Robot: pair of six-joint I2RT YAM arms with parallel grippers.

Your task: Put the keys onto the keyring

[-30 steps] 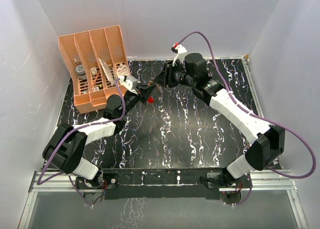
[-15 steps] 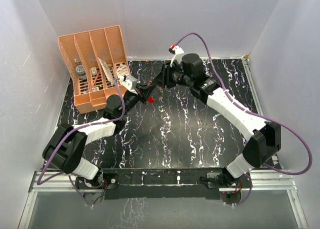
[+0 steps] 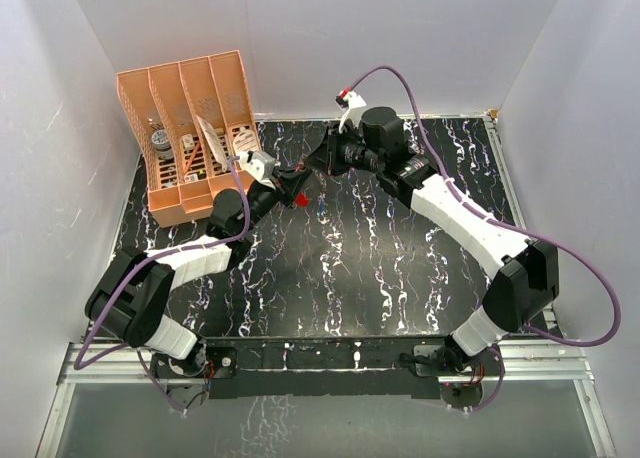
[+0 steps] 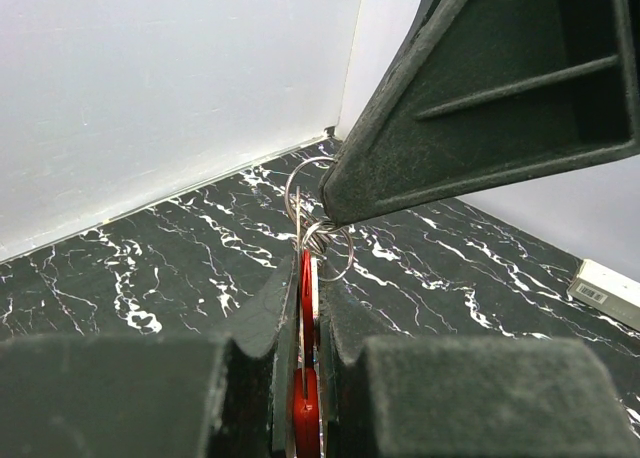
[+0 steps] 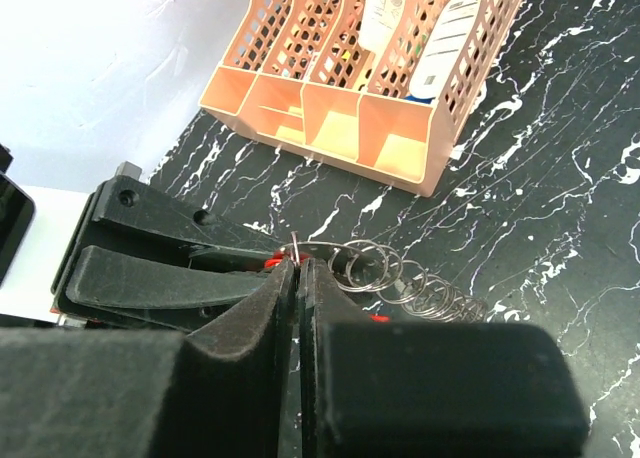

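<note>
My left gripper [image 3: 289,182] [image 4: 308,266] is shut on the keyring [image 4: 305,308], seen edge-on as a red strip with a whitish band beside it. In the top view it shows as a red bit [image 3: 298,200] at the jaws. A chain of thin silver wire rings [image 4: 326,240] [image 5: 412,283] hangs from its tip. My right gripper [image 3: 313,166] [image 5: 300,263] meets the left one tip to tip and is shut on one thin wire ring [image 5: 297,246]. A small red bit [image 5: 378,318] shows under my right finger; I cannot tell if it is a key. A small blue thing, likely a key's head, is in view just below the grippers' tips.
An orange mesh file organizer [image 3: 190,128] [image 5: 385,108] with several compartments holding small items stands at the back left. White walls close in the black marbled table [image 3: 380,268] on three sides.
My right gripper has moved a little left, closer onto the left gripper's tip. The left arm has stayed put.
</note>
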